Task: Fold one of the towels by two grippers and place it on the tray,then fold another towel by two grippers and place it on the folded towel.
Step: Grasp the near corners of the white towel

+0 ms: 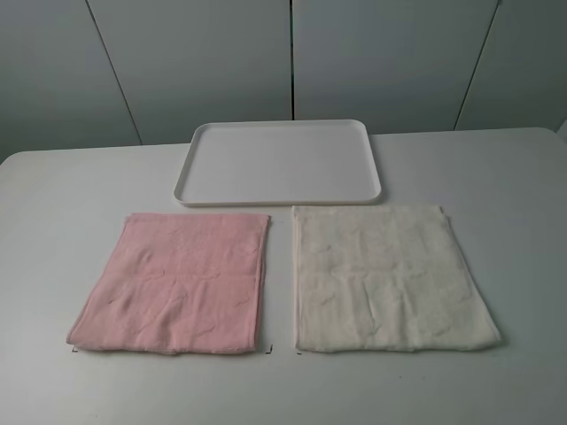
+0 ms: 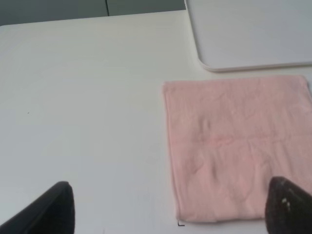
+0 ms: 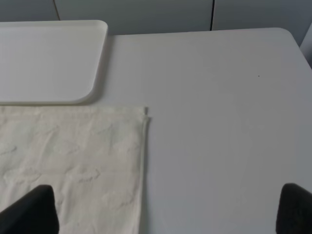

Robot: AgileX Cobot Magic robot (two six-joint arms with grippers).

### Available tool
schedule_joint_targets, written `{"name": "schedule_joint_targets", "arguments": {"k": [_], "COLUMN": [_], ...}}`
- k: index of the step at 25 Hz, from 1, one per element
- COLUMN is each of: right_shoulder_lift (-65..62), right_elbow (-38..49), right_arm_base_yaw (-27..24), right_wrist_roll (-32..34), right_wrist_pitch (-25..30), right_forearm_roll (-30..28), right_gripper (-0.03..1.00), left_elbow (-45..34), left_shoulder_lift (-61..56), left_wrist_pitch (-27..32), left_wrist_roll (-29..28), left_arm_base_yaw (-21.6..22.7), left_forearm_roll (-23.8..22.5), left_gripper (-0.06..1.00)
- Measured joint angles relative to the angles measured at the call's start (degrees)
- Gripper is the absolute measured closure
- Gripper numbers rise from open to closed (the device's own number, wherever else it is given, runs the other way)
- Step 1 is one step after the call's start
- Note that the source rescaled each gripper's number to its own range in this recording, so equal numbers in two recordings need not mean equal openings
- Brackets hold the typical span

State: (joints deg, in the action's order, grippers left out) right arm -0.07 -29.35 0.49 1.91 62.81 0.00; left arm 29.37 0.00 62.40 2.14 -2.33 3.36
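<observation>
The cream towel lies flat on the right of the table, the pink towel flat on the left. Behind them the white tray holds nothing. Neither arm shows in the high view. In the left wrist view my left gripper is open, with one finger over bare table and the other over the pink towel near its front edge. Seen from the right wrist, my right gripper is open too, one finger above the cream towel and one above bare table. Nothing is held.
The white table has bare room left, right and in front of the towels. Small corner marks sit at the towels' front edges. Grey cabinet panels stand behind the table. A narrow gap separates the two towels.
</observation>
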Motion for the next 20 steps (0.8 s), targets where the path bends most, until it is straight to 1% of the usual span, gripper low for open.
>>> {"name": "schedule_joint_targets", "arguments": {"k": [20], "right_shoulder_lift": [0.0], "right_elbow": [0.0], "right_arm_base_yaw": [0.0], "right_wrist_roll": [0.0], "right_wrist_pitch": [0.0], "right_forearm_roll": [0.0], "right_gripper": [0.0], "left_elbow": [0.0], "left_shoulder_lift": [0.0], "left_wrist_pitch": [0.0], "left_wrist_roll": [0.0], "left_arm_base_yaw": [0.0], "left_forearm_roll": [0.0], "left_gripper": [-0.06]}}
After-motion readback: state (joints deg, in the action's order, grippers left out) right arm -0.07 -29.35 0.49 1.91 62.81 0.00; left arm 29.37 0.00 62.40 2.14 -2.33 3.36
